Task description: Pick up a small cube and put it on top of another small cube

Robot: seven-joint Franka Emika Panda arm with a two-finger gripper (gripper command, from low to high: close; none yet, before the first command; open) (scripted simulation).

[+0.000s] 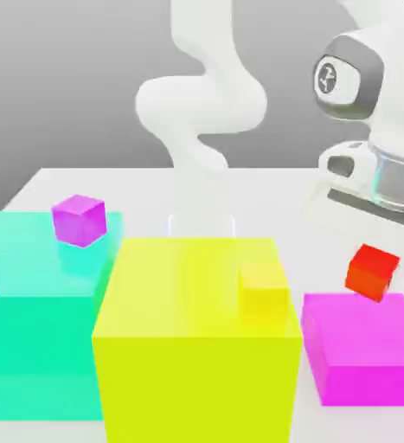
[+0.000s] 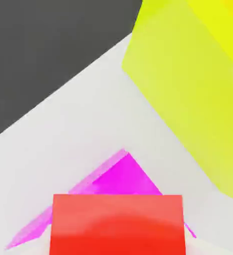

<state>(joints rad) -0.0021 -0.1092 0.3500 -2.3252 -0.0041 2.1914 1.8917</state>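
While I watch the exterior view, I see the small red cube (image 1: 373,272) at the right side of the frame, tilted, just above the top of the flat magenta block (image 1: 365,346). I think it hangs in the air there, but I cannot tell if one corner touches the block. My white arm (image 1: 361,104) comes down from the upper right, and its wrist sits above the red cube. I cannot see the fingers in this view, yet the grip is closed only to the width of a small cube. I cannot be sure from here that it is holding the red cube. The big yellow block (image 1: 192,346) fills the lower middle, with a small yellow cube (image 1: 264,288) on its top near the right edge. The big teal block (image 1: 32,320) stands at the lower left, and a small purple cube (image 1: 79,220) sits on top of it. All of them rest on the white table (image 1: 274,208).

Next, in the hand view, the red cube (image 2: 116,224) is very close at the bottom middle of the frame. The magenta block (image 2: 123,177) peeks out behind it. The yellow block (image 2: 188,84) fills the upper right. The white table (image 2: 78,134) runs across the middle.
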